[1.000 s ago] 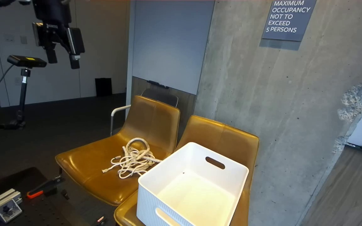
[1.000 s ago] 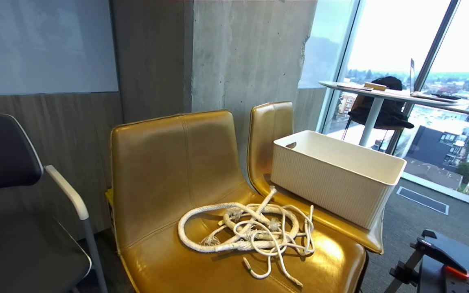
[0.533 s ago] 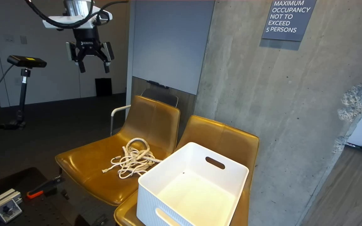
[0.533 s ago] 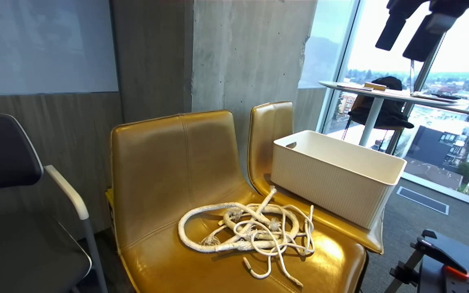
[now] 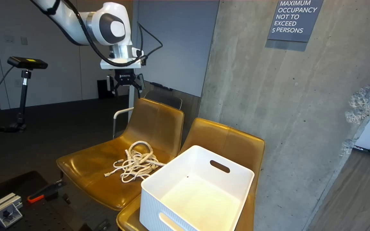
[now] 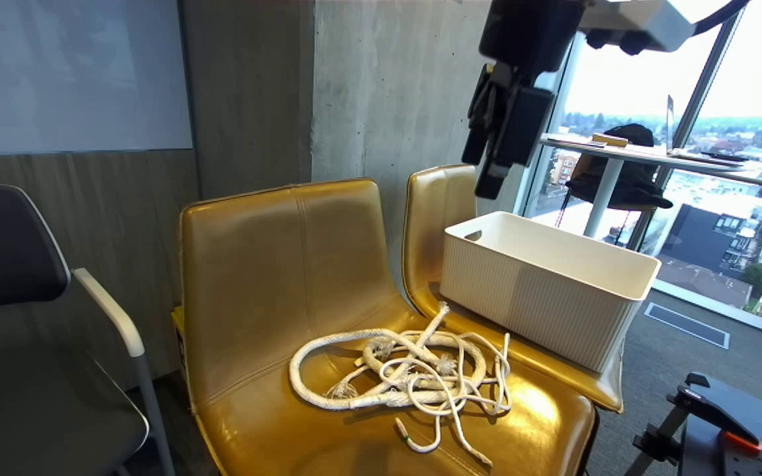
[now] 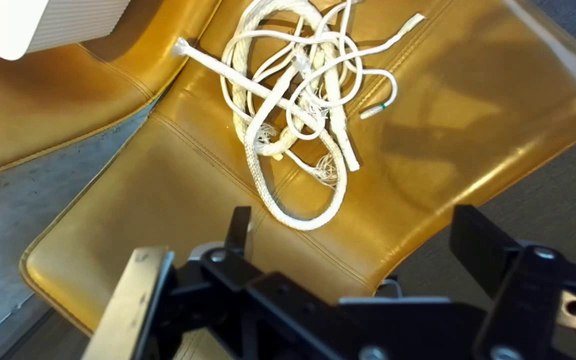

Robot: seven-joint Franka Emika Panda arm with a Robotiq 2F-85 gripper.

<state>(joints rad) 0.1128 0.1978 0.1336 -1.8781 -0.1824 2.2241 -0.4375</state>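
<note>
Pincer [image 7: 352,217] stands wide apart low in the wrist view, nothing gripped between its tips. The rope [image 7: 335,102], a loose white tangle, lies above that gap, from the top centre to just past the middle of the frame, a little left of the gap's midpoint and well apart from both tips. It has no single long axis, yet it runs mostly top to bottom, roughly square to the line from tip to tip; its thick rounded loop is the part nearest the pincer. All of it rests on a tan chair [image 7: 418,150].

In an exterior view, the arm [image 5: 92,29] holds the pincer in the upper left, well above the rope, a height the wrist view does not give. In an exterior view, the fingers [image 6: 521,125] nearly overlap, hiding how far they spread. Only a corner of the white bin [image 7: 80,25] enters the wrist view, upper left; both exterior views show far more.
</note>
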